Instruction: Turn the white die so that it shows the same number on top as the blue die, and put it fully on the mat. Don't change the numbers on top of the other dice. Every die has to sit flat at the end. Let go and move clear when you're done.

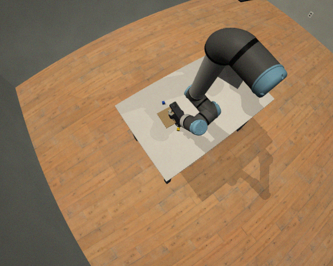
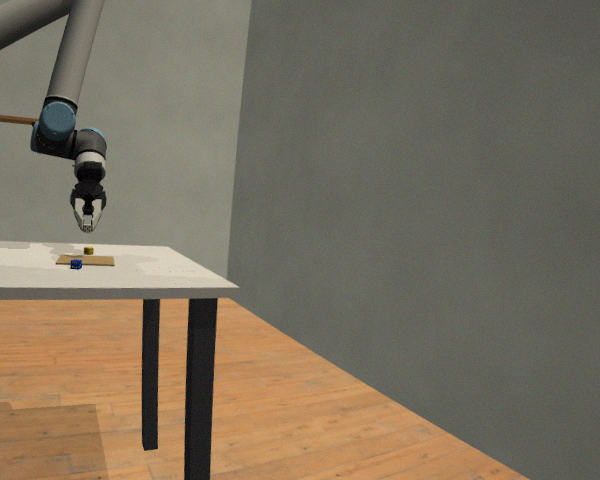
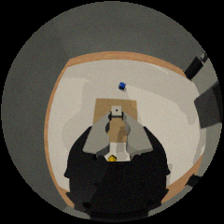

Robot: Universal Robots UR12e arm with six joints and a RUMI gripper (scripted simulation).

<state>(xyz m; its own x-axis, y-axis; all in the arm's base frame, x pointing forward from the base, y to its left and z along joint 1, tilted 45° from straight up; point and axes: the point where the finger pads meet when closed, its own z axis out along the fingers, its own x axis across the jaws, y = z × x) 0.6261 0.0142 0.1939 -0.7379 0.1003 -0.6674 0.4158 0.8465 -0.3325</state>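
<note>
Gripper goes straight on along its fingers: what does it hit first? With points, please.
Probably the tan mat [image 1: 164, 117] [image 2: 101, 260] [image 3: 103, 106], met first by the white die [image 2: 87, 226] [image 3: 117, 110] in the gripper [image 2: 87, 227] [image 3: 116, 112]; exact landing spot unclear.

Dark-grey arm [image 1: 210, 71] [image 2: 73, 51], blue caps [image 1: 198, 127] [image 2: 57, 120].

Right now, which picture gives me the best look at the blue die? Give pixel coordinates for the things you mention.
The exterior view: the blue die [image 1: 163, 102] [image 2: 76, 264] [image 3: 121, 86] shows pips there. Top and wrist views show only a small blue block beyond the mat [image 1: 162, 117] [image 2: 102, 260] [image 3: 103, 108].
</note>
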